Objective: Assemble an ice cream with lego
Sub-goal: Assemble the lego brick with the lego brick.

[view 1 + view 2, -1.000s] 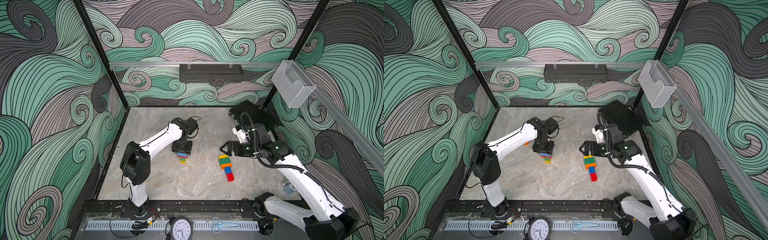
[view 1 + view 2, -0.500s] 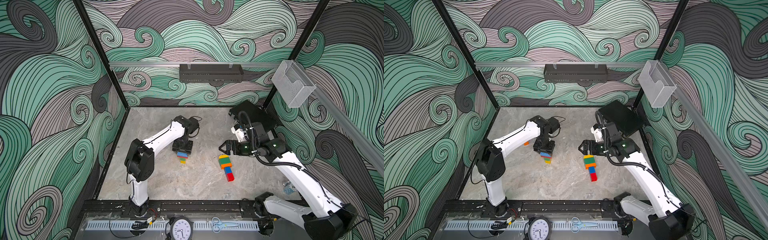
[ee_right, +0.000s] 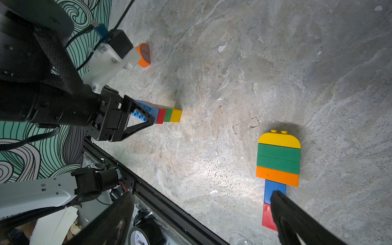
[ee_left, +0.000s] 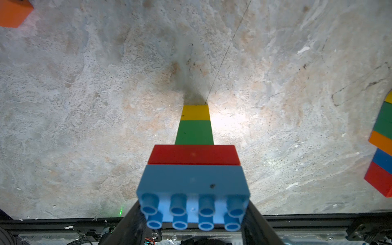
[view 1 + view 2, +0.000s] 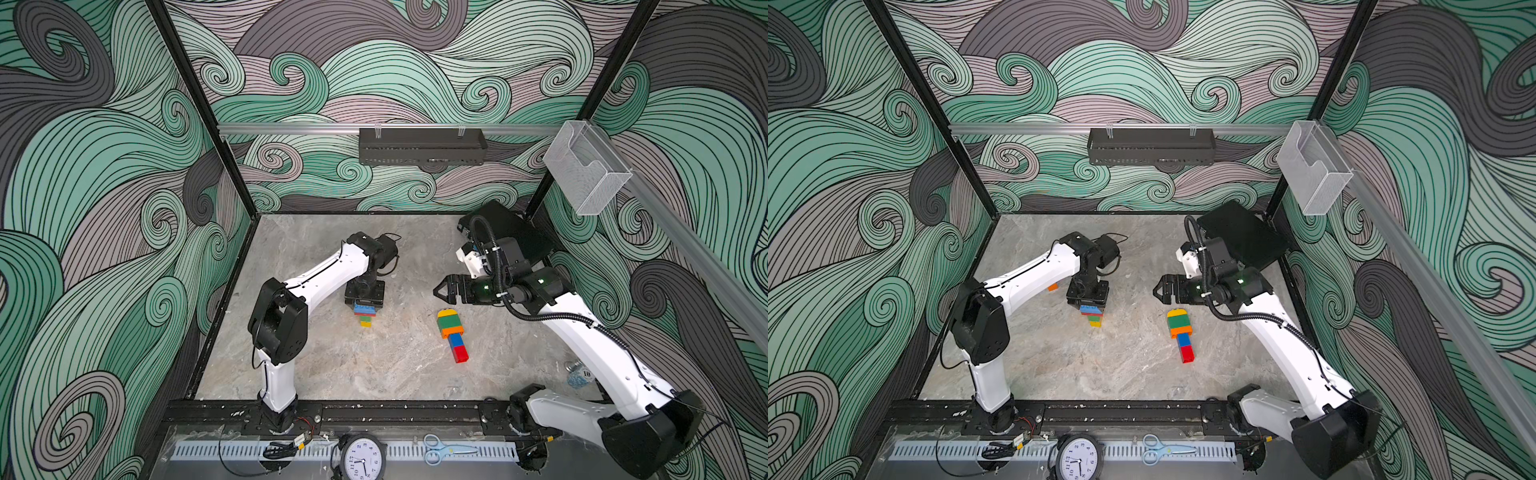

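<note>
My left gripper (image 5: 364, 301) is shut on the blue oblong brick (image 4: 193, 182) that tops a lego stack (image 5: 365, 314). Below the blue come red, green and yellow, and the yellow end meets the table. Its fingers (image 4: 255, 220) press the blue brick's two short ends. A second lego assembly (image 5: 452, 334) lies flat to the right: a round yellow top, green, orange, then a blue and red stem. My right gripper (image 5: 441, 291) hovers open just behind it, holding nothing. An orange round-topped brick (image 5: 1053, 287) lies beyond the left arm.
A black rail (image 5: 374, 411) runs along the table's front edge, with a clock (image 5: 362, 457) and scissors (image 5: 446, 449) in front of it. A black box (image 5: 511, 232) sits in the back right corner. A small bottle (image 5: 577, 374) stands by the right arm's base.
The left arm's elbow has swung a little to the right while its gripper stays on the stack. The right gripper has drifted slightly to the left.
</note>
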Robot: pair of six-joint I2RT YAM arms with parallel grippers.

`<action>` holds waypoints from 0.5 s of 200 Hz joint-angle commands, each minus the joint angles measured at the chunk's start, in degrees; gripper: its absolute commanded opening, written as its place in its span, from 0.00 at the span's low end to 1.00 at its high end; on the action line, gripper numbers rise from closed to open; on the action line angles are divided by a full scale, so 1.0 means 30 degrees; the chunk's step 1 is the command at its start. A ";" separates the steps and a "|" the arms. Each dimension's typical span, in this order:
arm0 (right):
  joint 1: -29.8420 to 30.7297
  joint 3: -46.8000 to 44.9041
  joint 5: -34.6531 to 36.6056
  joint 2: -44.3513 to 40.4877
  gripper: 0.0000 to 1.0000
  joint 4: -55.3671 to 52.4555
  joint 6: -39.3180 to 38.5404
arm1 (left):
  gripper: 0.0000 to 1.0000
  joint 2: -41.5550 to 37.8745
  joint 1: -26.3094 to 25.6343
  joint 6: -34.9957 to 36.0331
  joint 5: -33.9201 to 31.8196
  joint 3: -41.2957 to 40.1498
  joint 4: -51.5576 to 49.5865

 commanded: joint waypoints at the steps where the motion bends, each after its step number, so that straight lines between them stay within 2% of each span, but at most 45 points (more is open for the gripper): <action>1: 0.0059 -0.0330 0.0155 -0.0508 0.99 0.0207 0.0041 | 0.01 0.2125 -0.0034 -0.0688 -0.0236 -0.1656 0.0020; 100: 0.0063 -0.0926 0.0157 -0.0940 0.99 0.0395 0.0238 | 0.02 0.1821 -0.0005 -0.0808 -0.0755 -0.1414 0.0104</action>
